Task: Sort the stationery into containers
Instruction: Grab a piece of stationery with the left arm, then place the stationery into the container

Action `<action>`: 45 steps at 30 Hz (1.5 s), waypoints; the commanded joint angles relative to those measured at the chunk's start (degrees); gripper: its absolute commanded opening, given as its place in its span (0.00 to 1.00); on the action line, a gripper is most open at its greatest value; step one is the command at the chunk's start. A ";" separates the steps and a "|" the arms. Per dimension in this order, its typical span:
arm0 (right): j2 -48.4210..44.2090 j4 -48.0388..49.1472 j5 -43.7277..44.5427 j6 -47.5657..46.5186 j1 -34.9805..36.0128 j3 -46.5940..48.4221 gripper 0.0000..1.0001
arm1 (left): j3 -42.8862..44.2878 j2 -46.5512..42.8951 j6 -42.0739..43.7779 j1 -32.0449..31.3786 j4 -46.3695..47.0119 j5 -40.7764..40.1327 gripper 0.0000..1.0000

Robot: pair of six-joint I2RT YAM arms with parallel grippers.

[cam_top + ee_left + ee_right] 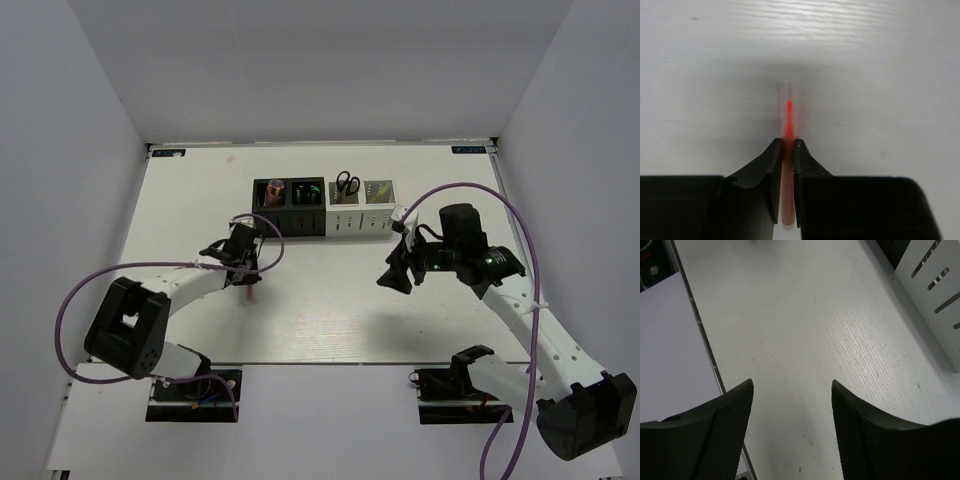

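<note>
While my left gripper (787,143) pinches the thin pink stick (788,107), my right gripper (791,385) gapes empty; I should lift gently, keeping it level.

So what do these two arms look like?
Both are slim white links joined by chunky black joints. Purple cables loop along the left arm and the right arm; small green lights glow on the right one. The jaws are black.
</note>
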 commanded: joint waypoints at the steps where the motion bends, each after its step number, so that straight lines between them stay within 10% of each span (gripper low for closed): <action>1: -0.27 0.85 -1.56 -0.56 -0.20 -0.38 0.66 | 6.42 -5.74 1.89 -3.53 -7.01 8.68 0.00; 4: -0.18 0.67 -1.21 -1.09 -0.20 -0.38 0.00 | 14.40 -7.24 3.73 -6.78 -7.54 13.78 0.00; 8: -0.35 4.27 12.61 0.75 -0.20 -1.70 0.10 | 24.11 -4.26 4.36 -10.05 -4.04 18.27 0.00; 11: -0.44 8.66 27.54 3.82 -0.37 -2.75 0.87 | 29.73 -0.76 3.40 -11.19 7.25 20.46 0.00; 12: -0.53 10.15 29.36 4.44 -0.55 -3.11 0.90 | 30.10 1.00 2.87 -11.63 10.01 20.64 0.00; 13: -1.05 10.86 30.69 4.62 -0.72 -3.37 0.85 | 30.45 1.97 2.60 -11.98 15.00 20.56 0.00; 15: -1.67 12.00 33.06 6.19 -1.51 -3.90 0.01 | 32.81 6.53 1.99 -13.04 21.00 21.69 0.00; 24: -2.99 17.10 39.85 8.40 -3.89 -6.89 0.00 | 54.07 26.13 6.10 -16.38 27.52 25.04 0.00; 45: -3.08 17.72 35.89 8.49 -4.94 -8.38 0.00 | 61.74 42.68 16.75 -16.65 36.58 26.45 0.00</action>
